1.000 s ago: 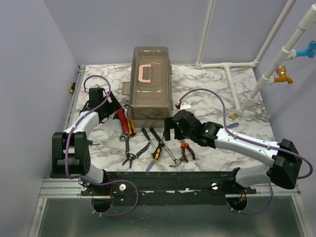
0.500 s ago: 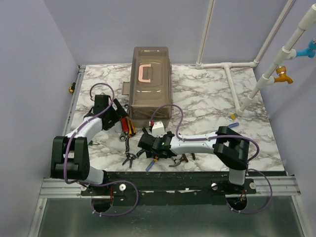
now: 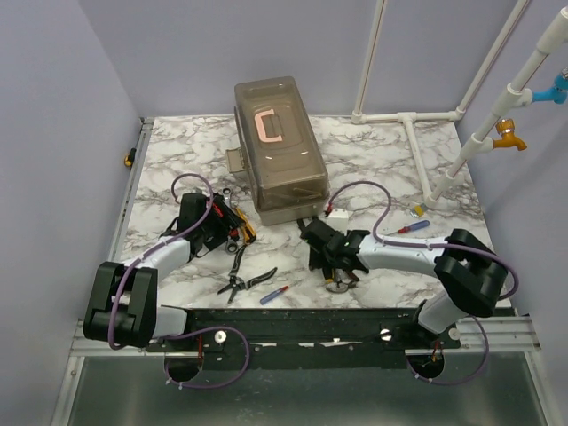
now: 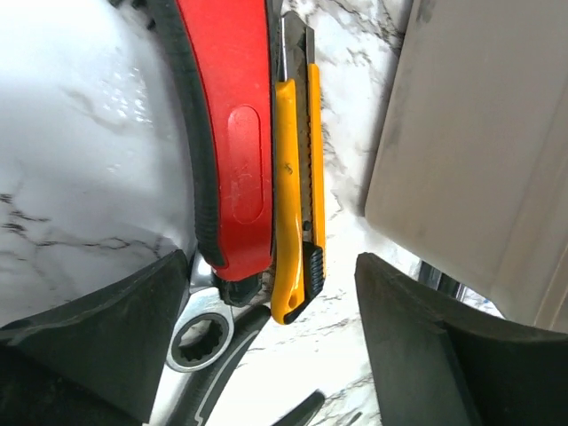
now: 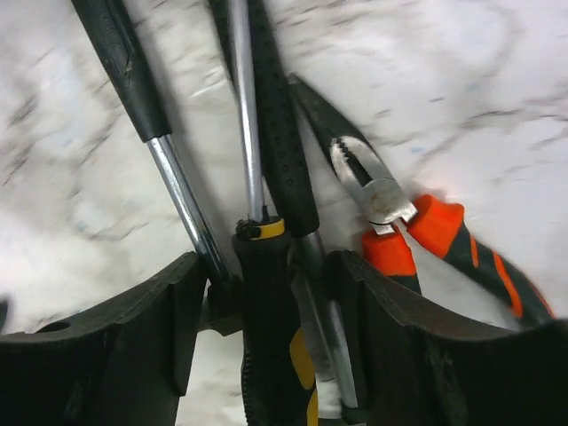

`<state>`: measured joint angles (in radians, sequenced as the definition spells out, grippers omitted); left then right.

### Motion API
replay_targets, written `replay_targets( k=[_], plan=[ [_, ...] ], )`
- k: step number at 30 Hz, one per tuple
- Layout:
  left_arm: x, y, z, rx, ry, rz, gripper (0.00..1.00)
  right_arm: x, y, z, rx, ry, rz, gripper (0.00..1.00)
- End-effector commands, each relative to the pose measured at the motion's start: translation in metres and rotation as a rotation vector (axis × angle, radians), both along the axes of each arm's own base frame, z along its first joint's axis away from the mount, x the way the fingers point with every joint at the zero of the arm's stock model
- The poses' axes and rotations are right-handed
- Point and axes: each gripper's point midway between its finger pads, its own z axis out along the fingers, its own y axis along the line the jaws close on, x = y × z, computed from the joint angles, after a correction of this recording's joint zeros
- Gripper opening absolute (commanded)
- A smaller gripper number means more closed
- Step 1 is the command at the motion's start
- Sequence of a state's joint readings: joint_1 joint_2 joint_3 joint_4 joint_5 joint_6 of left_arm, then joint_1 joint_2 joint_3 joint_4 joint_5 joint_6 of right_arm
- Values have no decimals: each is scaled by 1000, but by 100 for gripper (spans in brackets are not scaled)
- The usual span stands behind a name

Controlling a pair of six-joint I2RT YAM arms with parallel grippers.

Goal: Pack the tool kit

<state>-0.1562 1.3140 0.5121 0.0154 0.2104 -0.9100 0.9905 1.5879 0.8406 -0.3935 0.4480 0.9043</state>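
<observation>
The beige-grey toolbox with smoky lid and pink handle stands closed at the back centre, turned a little. Its wall shows in the left wrist view. My left gripper is open over the ends of the red cutter handle, a yellow utility knife and a ring wrench. My right gripper is open round a black-and-yellow screwdriver handle and a metal shaft beside it. Orange pliers lie just to the right. A hammer head shows below the gripper.
Black long-nose pliers and a small red-and-blue screwdriver lie at the front centre. Another small screwdriver lies on the right. White pipes run along the back right of the marble table.
The toolbox has turned and shifted slightly. My right gripper moved right, and the screwdriver, hammer and orange pliers moved with it. My left gripper moved nearer along the red cutter.
</observation>
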Motion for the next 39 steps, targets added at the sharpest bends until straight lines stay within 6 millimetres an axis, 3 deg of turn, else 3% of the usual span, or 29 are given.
replay_targets(
  k=[1, 8, 11, 14, 18, 20, 24, 26, 29, 31, 35, 39],
  plan=[
    [-32, -18, -22, -74, 96, -14, 75, 18, -60, -4, -47, -13, -181, 55],
    [-51, -20, -36, -112, 107, 27, 61, 38, -99, 16, 0, -98, -339, 52],
    [-58, -27, -39, -87, 106, 7, 57, 47, -113, 15, 28, -106, -393, 52],
    [-66, -41, -43, -108, 91, -10, 51, 69, -126, 9, 76, -76, -415, 51],
    [-76, -58, -50, -134, 81, -19, 49, 102, -128, 13, 113, -63, -402, 51],
    [-82, -69, -53, -142, 84, -41, 47, 116, -125, 18, 115, -67, -388, 54],
    [-93, -98, -60, -162, 107, -96, 41, 127, -120, 36, 122, -78, -352, 74],
    [-96, -114, -62, -189, 103, -118, 29, 124, -120, 46, 130, -82, -343, 97],
    [-100, -127, -61, -213, 81, -110, 24, 108, -116, 57, 168, -63, -300, 100],
    [-98, -122, -61, -176, 69, -84, 25, 91, -108, 59, 224, -43, -253, 100],
    [-92, -96, -48, -13, 30, -51, 46, 58, -96, 64, 193, -39, -184, 100],
    [-84, -68, -8, 184, -34, -69, 64, 31, -76, 78, 119, -63, -101, 100]
  ],
)
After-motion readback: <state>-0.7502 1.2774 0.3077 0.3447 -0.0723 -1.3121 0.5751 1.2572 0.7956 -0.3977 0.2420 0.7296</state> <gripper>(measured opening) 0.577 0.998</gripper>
